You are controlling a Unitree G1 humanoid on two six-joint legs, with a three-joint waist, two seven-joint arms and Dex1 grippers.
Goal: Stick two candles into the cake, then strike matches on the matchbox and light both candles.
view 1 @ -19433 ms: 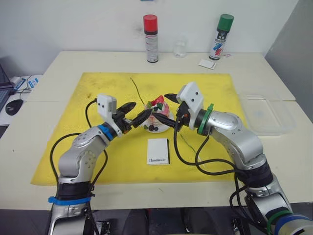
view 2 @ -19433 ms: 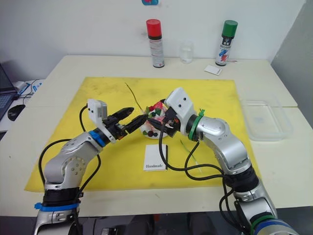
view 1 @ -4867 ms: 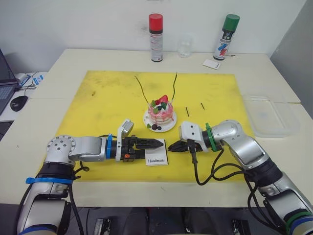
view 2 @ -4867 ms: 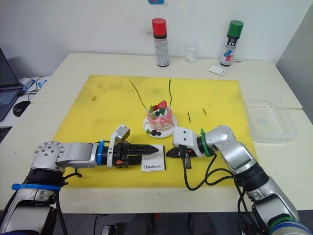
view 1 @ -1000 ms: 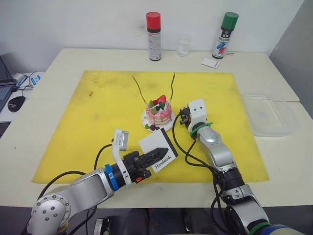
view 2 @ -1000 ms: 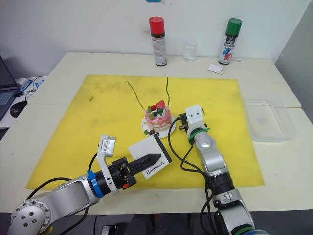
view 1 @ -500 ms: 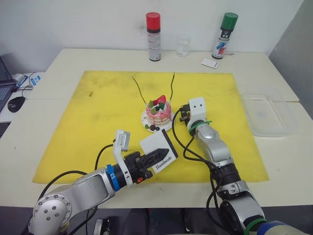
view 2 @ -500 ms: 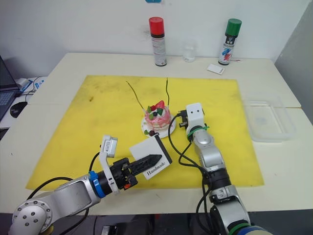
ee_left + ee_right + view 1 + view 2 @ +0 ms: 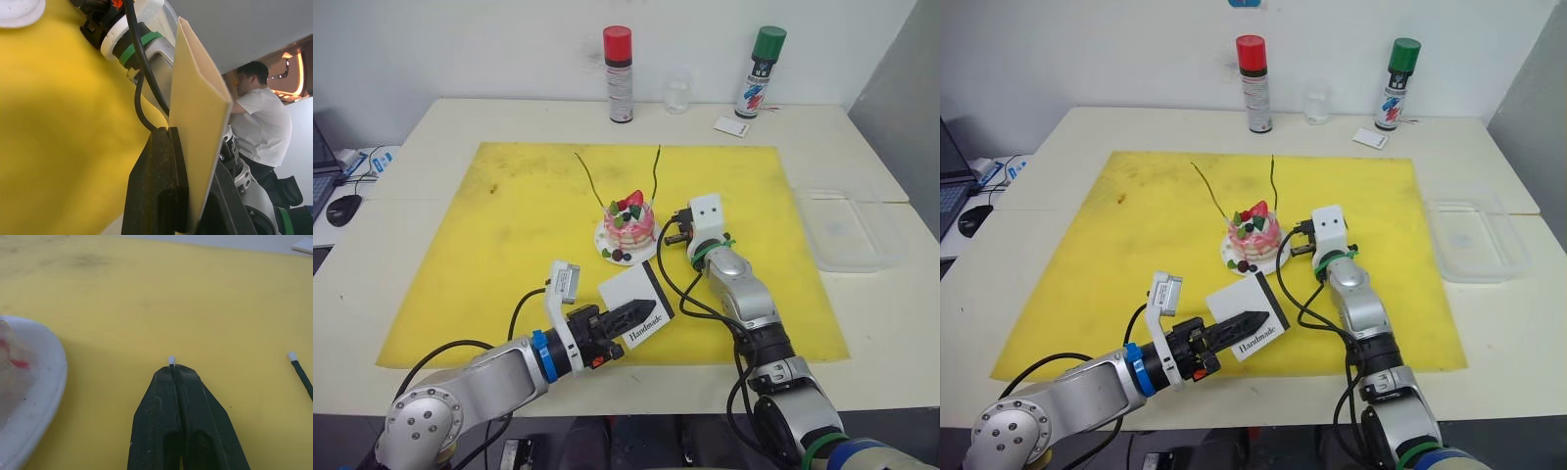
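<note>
On yellow mat [image 9: 509, 215], left claw [image 9: 641, 313] clamps matchbox [image 9: 639, 300], right claw [image 9: 172, 368] pinches match [image 9: 171, 360].

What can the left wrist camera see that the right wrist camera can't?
Left wrist: the left tool pinching the matchbox edge-on, and a person in a white shirt behind. Right wrist: the right tool shut on a match, its pale tip poking out, a second match lying nearby, and the cake's plate rim. Both: the yellow mat.

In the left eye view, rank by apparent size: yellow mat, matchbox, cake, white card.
1. Yellow mat
2. Matchbox, though it sits nearer the camera, held up by the left gripper
3. Cake
4. White card
</note>
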